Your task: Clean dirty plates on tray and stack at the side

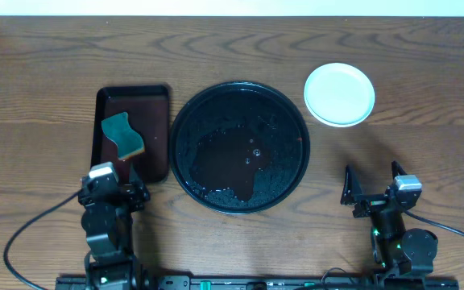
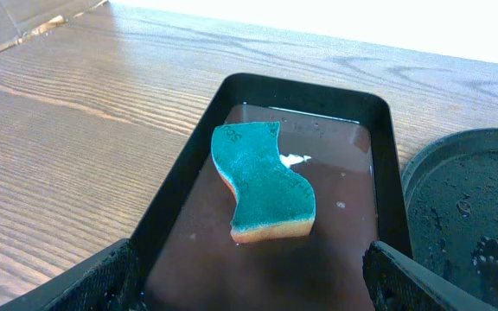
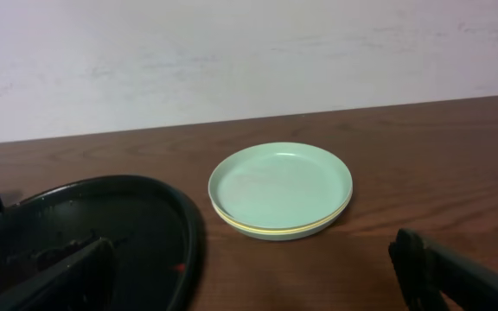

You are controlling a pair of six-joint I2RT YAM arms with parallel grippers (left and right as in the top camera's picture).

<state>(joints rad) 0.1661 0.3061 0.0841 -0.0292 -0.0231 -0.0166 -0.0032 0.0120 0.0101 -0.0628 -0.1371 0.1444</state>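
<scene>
The plates (image 1: 339,94) sit in one stack on the table at the back right, beside the tray; the top one is mint-white. In the right wrist view the stack (image 3: 281,188) shows a pale yellow edge between mint plates. The round black tray (image 1: 240,147) in the middle holds a large puddle of water, drops and a small red speck. It also shows in the right wrist view (image 3: 158,233). My left gripper (image 1: 113,187) is open and empty, over the near end of the rectangular tray. My right gripper (image 1: 371,184) is open and empty, in front of the stack.
A dark rectangular tray (image 1: 156,133) left of the round tray holds brownish water and a teal-and-orange sponge (image 1: 123,135). The sponge (image 2: 262,183) lies flat ahead of my left fingers (image 2: 253,285). The table edge runs along the back.
</scene>
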